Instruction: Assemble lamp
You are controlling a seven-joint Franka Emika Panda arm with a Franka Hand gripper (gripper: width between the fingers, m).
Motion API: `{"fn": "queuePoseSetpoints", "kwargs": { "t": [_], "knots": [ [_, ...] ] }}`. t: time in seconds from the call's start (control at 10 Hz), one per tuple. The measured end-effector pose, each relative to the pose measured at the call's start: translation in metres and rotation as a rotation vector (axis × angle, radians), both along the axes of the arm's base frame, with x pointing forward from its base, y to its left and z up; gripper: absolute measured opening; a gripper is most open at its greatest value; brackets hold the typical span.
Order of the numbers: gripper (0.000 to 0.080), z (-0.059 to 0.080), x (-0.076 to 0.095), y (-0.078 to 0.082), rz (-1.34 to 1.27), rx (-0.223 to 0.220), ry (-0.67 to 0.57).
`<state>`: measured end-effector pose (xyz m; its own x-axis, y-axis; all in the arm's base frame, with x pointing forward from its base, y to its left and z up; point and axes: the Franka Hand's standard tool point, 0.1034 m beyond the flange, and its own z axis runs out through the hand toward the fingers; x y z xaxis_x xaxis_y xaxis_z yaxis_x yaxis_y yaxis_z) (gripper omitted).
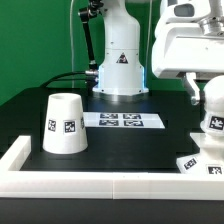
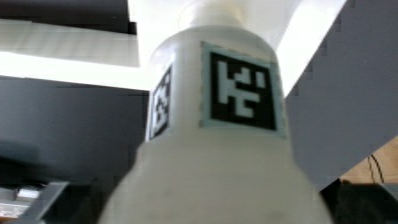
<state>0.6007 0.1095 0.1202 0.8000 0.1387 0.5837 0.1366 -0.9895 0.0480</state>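
Note:
The round bulb point(image 1: 214, 120) stands upright on the low square base point(image 1: 203, 166) at the exterior view's right, its tag facing the camera. My gripper point(image 1: 209, 96) hangs over the bulb's top; one light grey finger point(image 1: 193, 92) shows beside the bulb, the other finger is cut off by the frame edge. The gripper is closed on the bulb. In the wrist view the bulb point(image 2: 205, 150) fills the middle of the picture and both fingers show in the bottom corners. The tapered shade point(image 1: 65, 125) stands apart, mouth down, on the exterior view's left.
The marker board point(image 1: 122, 120) lies flat mid-table. The robot pedestal point(image 1: 120, 60) stands behind it. A low white wall point(image 1: 100, 184) runs along the front and left edges of the black table.

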Motion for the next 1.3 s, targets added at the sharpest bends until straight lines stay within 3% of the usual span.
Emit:
{"fn": "queuePoseSetpoints", "kwargs": {
  "t": [0.5,0.8,1.3],
  "knots": [
    [0.0699,0.001,0.0,0.0,0.0,0.0,0.0],
    [0.0699,0.021,-0.007,-0.004,0.001,0.006,0.0],
    [0.0699,0.023,-0.007,-0.004,0.002,0.008,0.01]
  ]
}}
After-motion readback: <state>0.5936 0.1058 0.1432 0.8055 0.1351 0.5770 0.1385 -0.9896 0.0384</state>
